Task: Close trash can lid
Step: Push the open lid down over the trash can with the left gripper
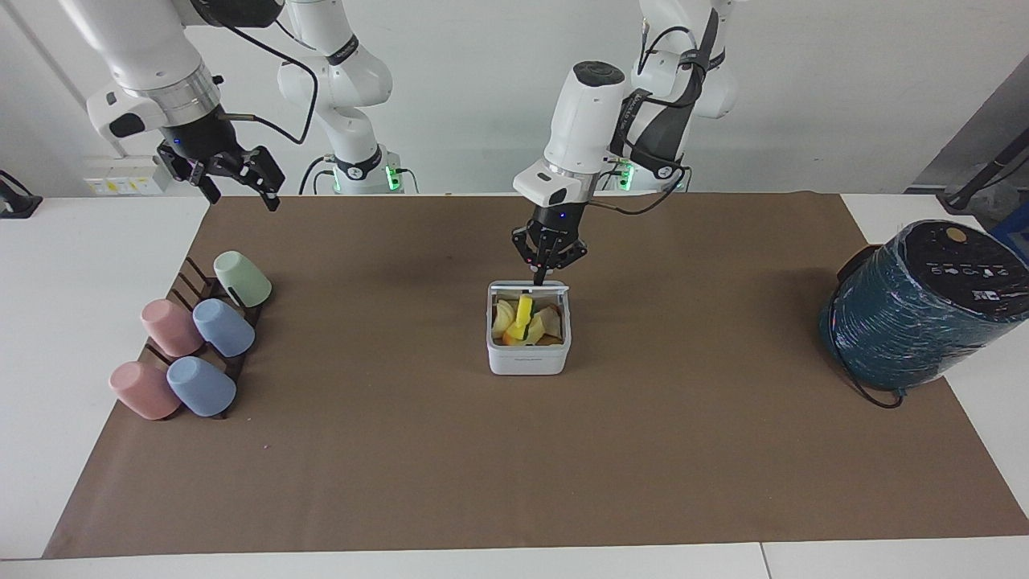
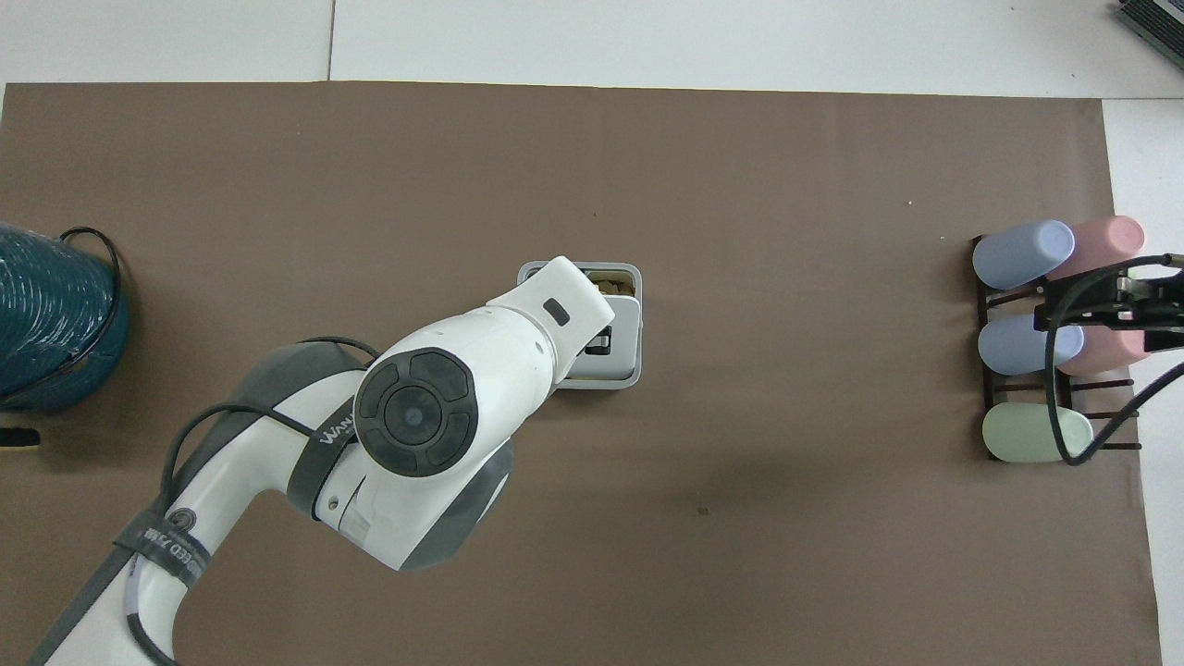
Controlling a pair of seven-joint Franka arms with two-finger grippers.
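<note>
The small white trash can stands mid-table, filled with yellow and tan scraps. Its lid is tipped partway down over the opening and shows almost edge-on in the facing view. In the overhead view the lid covers the part of the can nearer the robots. My left gripper points down at a slant with its tips against the lid's upper edge, fingers together; the overhead view shows it mostly hidden under its own arm. My right gripper waits open in the air.
A dark rack with several pastel cups stands at the right arm's end, under the right gripper in the overhead view. A large teal wrapped cylinder stands at the left arm's end. A brown mat covers the table.
</note>
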